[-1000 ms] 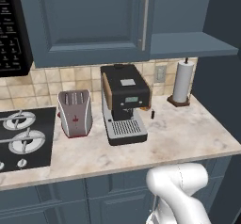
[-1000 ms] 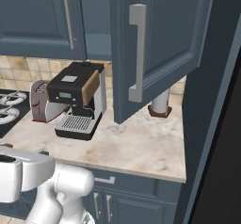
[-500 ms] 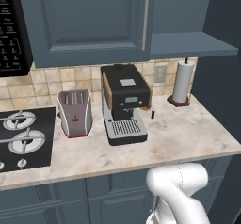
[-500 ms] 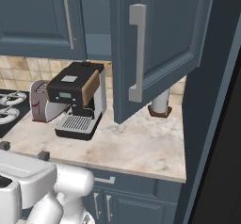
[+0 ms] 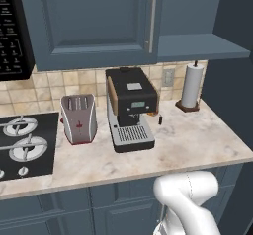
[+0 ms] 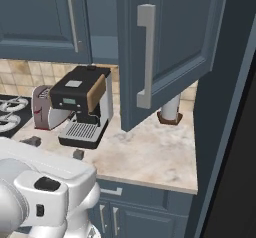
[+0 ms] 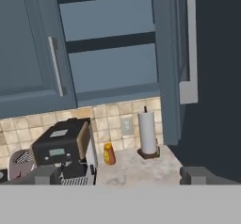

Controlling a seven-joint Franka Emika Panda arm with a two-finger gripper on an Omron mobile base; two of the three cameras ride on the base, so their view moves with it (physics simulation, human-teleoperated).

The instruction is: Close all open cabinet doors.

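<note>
1. Slate-blue open cabinet door (image 6: 165, 47) swings out over the counter, up and to the right ahead of the gripper (image 7: 120, 175).
2. Gripper fingers stand wide apart, holding nothing.
3. Closed cabinet door (image 7: 28, 49) sits up and left of the gripper.
4. Paper towel roll (image 7: 148, 132) stands ahead, beside a small orange bottle (image 7: 109, 154) and the coffee machine (image 7: 63, 148).

Domestic kitchen: slate-blue wall cabinets (image 5: 94, 21), marble-look counter (image 5: 192, 140), beige tile backsplash (image 5: 49, 83), gas hob (image 5: 22, 142), black microwave (image 5: 12, 31), toaster (image 5: 78, 118), espresso machine (image 5: 129, 108), paper-towel roll (image 5: 190, 86)
</note>
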